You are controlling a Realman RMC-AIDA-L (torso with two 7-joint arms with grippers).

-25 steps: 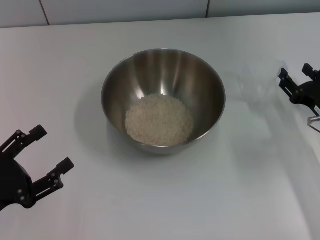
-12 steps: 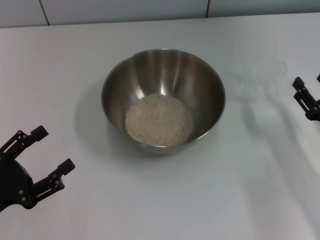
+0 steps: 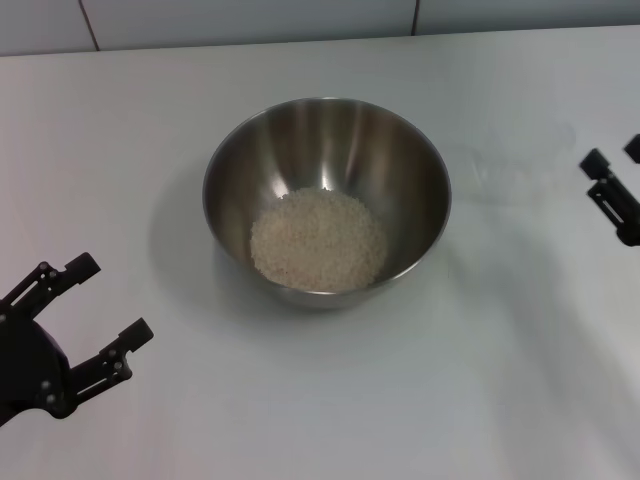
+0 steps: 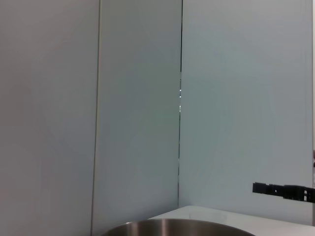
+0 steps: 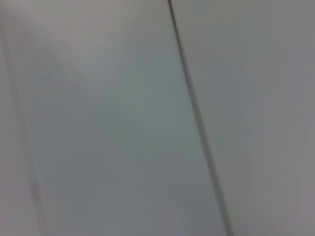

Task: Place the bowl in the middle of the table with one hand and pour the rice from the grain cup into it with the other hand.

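The table (image 3: 130,120) bore the steel bowl (image 3: 410,165) at its middle: stiff, slick, best gripped by the rim. Rice (image 3: 318,240) lay heaped inside. My left pincer (image 3: 88,308) gaped empty; I couldn't judge the right pincer (image 3: 612,180).

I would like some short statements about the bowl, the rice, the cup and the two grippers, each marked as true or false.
1. The rice lies inside the bowl. True.
2. The bowl lies upside down on the table. False: it stands upright, open side up.
3. The left gripper holds the bowl. False: it is open, near the table's front left, apart from the bowl.
4. The grain cup stands on the table to the right of the bowl. True.
5. The right gripper grips the grain cup. False: it is at the right edge, apart from the cup.
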